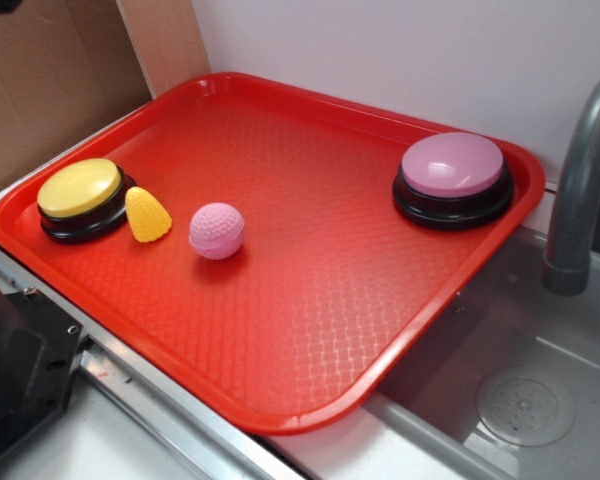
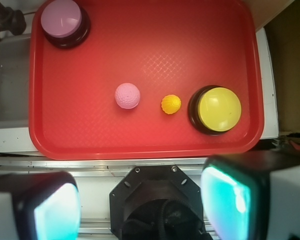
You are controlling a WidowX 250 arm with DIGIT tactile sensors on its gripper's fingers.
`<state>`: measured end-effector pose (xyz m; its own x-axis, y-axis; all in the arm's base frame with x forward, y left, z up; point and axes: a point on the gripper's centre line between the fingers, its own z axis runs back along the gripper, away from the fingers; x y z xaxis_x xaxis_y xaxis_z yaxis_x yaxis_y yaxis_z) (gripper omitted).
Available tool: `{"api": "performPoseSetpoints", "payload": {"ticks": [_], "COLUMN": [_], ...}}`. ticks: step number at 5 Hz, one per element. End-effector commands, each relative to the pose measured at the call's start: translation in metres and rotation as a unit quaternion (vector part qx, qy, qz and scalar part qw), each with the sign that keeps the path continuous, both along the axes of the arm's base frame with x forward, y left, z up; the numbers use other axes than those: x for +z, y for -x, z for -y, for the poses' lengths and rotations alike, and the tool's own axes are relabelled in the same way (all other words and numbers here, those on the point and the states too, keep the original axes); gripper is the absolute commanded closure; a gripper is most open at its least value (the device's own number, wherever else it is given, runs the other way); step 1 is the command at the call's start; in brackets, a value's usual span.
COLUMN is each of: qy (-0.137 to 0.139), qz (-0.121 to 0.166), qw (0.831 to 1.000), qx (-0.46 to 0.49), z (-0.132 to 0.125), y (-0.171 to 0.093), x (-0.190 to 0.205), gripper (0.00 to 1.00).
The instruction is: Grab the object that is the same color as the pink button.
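A small pale pink dimpled ball (image 1: 217,231) lies on the red tray (image 1: 310,330), left of middle; it also shows in the wrist view (image 2: 127,95). The pink button (image 1: 452,178) with a black base stands at the tray's far right corner, top left in the wrist view (image 2: 63,21). My gripper (image 2: 140,202) is high above the tray's near edge, over the robot base, well apart from the ball. Its two fingers (image 2: 52,207) are spread wide and hold nothing. The gripper does not show in the exterior view.
A yellow bumpy cone toy (image 1: 147,214) lies just left of the ball, next to a yellow-topped button (image 1: 80,198) at the tray's left end. A grey sink (image 1: 520,400) with a faucet (image 1: 580,190) lies right of the tray. Cardboard (image 1: 50,80) stands behind.
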<state>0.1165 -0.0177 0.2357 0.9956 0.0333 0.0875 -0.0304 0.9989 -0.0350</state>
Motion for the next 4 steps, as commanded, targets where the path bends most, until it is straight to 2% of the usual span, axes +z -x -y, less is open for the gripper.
{"api": "performPoseSetpoints", "payload": {"ticks": [1,2,3,4], "qy": [0.000,-0.031,-0.048,-0.037], "qz": [0.000,0.021,0.024,0.028], "qw": [1.000,0.998,0.991,0.977], "qx": [0.000,-0.054,-0.123,-0.208], "z": [0.000,0.004,0.009,0.010], "y": [0.000,-0.014,-0.028,-0.051], "x": [0.000,-0.022,-0.045,-0.080], "gripper": [0.00,0.00,0.00,0.00]}}
